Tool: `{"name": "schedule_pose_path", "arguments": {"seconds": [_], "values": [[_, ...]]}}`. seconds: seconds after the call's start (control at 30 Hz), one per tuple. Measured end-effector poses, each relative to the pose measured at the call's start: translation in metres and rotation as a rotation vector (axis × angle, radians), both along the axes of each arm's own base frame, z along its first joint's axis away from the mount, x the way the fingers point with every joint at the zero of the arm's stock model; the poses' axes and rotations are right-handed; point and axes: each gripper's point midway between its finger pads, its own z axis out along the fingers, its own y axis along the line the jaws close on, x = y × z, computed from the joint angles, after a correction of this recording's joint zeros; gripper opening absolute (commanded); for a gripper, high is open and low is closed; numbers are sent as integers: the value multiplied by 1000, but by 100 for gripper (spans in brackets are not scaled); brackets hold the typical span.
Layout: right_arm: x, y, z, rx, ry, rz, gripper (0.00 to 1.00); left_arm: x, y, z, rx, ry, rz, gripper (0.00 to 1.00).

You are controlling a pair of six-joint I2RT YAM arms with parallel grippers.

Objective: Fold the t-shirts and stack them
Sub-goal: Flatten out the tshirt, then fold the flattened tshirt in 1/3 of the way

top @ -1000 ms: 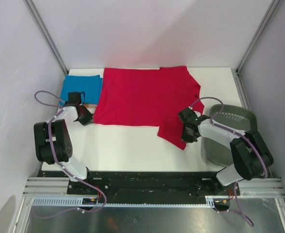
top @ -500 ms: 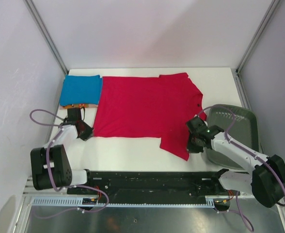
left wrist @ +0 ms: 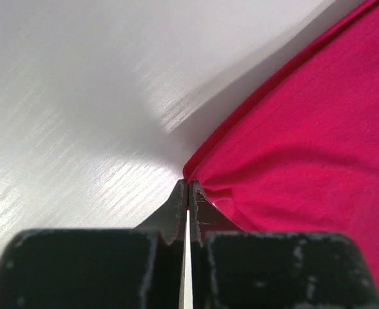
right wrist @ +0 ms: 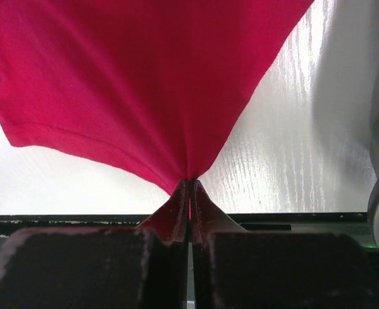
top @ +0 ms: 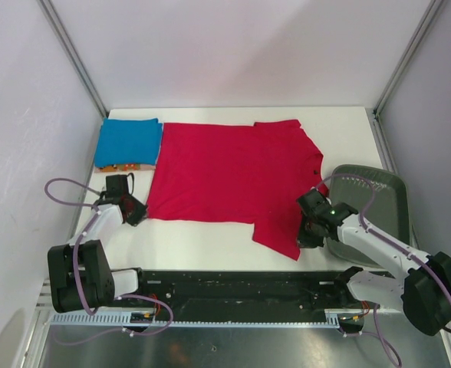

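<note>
The red t-shirt (top: 225,172) lies spread flat across the middle of the white table (top: 202,238), neck to the right. My left gripper (top: 139,213) is shut on its near left hem corner (left wrist: 196,172). My right gripper (top: 302,239) is shut on the near right sleeve corner (right wrist: 191,174), with the cloth pulled taut to the pinch. A folded blue t-shirt (top: 129,141) lies at the far left on top of an orange one (top: 122,165), of which only an edge shows.
A dark grey bin (top: 371,211) stands at the right edge, just beside my right arm. Metal frame posts rise at the back corners. The black base rail (top: 233,284) runs along the near edge.
Both grippers have pulled the red shirt toward the near edge over the last second. The shirt has slid nearer and lies flatter. The right arm has moved down and right, beside the bin.
</note>
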Motion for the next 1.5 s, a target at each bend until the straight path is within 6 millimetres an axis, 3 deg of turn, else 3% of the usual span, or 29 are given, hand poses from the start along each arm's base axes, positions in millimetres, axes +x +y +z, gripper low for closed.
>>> {"name": "schedule_pose_path", "arguments": {"seconds": [0.47, 0.67, 0.8, 1.0, 1.27, 1.5], "values": [[-10, 7, 13, 40, -21, 28, 0, -11, 5, 6, 41, -31, 15, 0], [4, 6, 16, 16, -16, 3, 0, -11, 3, 3, 46, -6, -7, 0], [32, 7, 35, -7, -74, -15, 0, 6, -4, 11, 57, -2, -55, 0], [96, 11, 61, -42, -171, -49, 0, 46, -19, 24, 59, -20, -117, 0], [160, -1, 49, -92, -175, -95, 0, 96, -25, 26, 59, -15, -138, 0], [200, -12, 43, -98, -194, -131, 0, 114, -24, 27, 60, -22, -135, 0]]}}
